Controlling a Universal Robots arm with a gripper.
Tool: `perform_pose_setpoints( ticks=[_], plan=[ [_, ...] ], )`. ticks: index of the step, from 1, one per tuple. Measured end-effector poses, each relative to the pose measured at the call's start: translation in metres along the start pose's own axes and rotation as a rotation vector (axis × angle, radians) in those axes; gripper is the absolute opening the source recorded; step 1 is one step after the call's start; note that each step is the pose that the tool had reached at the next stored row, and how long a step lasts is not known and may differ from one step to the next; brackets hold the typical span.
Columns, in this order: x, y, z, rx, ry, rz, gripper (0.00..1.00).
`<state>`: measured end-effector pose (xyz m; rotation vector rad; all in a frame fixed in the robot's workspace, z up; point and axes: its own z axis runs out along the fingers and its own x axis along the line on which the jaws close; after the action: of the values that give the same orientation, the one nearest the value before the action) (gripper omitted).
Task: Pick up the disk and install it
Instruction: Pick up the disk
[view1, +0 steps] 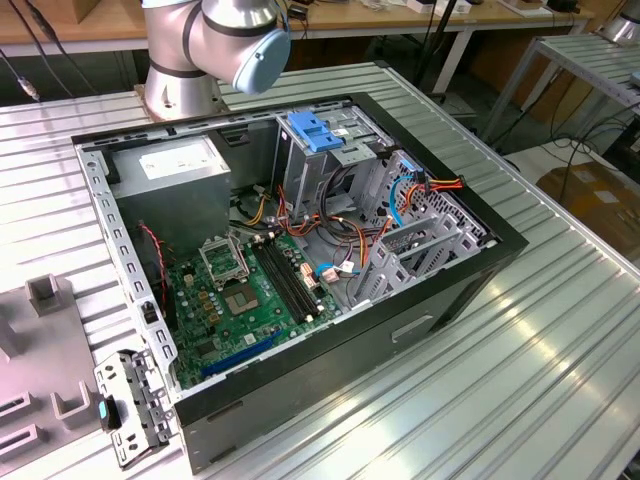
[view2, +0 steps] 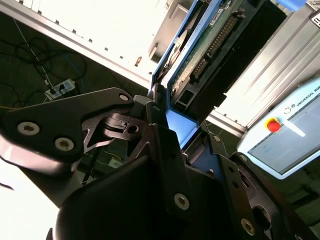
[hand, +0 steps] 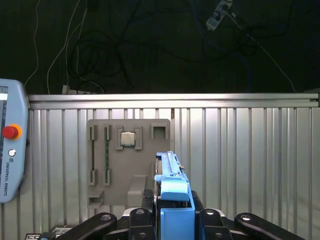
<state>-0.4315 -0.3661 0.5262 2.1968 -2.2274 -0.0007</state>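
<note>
Disk (hand: 172, 187) stands on edge, clamped between the fingers of the gripper (hand: 175, 220), its bright blue rail running straight out past the fingertips in the first wrist view. In the second wrist view one flat face carries a bare green circuit board (view2: 205, 47) with a row of connector pins. I judge it stiff and dense for its size, unlikely to sag in the grip, but fragile. The board and pins should take no pressure, and the plastic rails may flex or slip if squeezed near their end tabs. The solid long sides are the safer hold, but the fingers seem to press on the flat faces. Beyond the far end lies a grey fixture plate (hand: 127, 165) on the ribbed metal table (hand: 250, 160), with a teach pendant (hand: 10, 145) off to one side of the tool. In the exterior view the arm's shoulder (view1: 215, 40) stands behind the open computer case (view1: 300, 260).
</note>
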Motion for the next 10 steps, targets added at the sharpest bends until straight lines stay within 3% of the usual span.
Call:
perform_pose_setpoints(
  ticks=[10],
  plan=[
    [0.0010,-0.0109,0.0013,0.0000,0.0000,0.000,0.37]
  ],
)
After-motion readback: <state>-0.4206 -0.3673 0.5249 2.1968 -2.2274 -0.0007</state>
